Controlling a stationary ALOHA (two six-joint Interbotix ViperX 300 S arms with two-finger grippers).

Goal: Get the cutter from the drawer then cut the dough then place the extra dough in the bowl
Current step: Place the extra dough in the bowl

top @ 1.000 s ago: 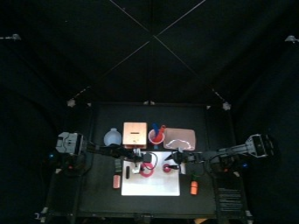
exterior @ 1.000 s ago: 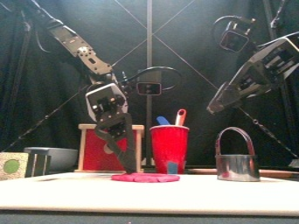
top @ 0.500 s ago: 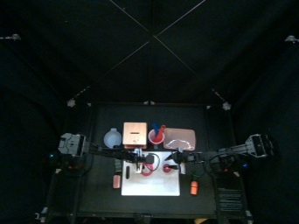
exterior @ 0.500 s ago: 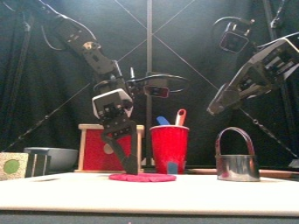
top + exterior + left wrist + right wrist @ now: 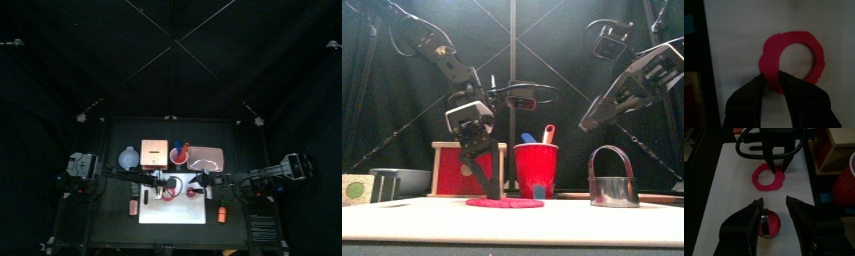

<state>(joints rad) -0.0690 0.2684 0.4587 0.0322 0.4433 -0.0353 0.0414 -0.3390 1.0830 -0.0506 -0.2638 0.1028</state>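
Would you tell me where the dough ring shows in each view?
Top view: dough ring, tiny, on the white board's left half.
Front view: ring flat, left of the red cup.
Left wrist view: ring at the left pincer's tips.
Right wrist view: ring beyond the right pincer, mid-board.
Shared landmark: the white board beneath it.

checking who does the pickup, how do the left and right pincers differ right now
The left arm's black two-jawed pincer is down at the white cutting board; the right arm's black two-jawed pincer hangs high above it. The left jaws close on the rim of the red dough ring; the right jaws stand wide apart. The left points down at the board; the right slants, more sideways than down.
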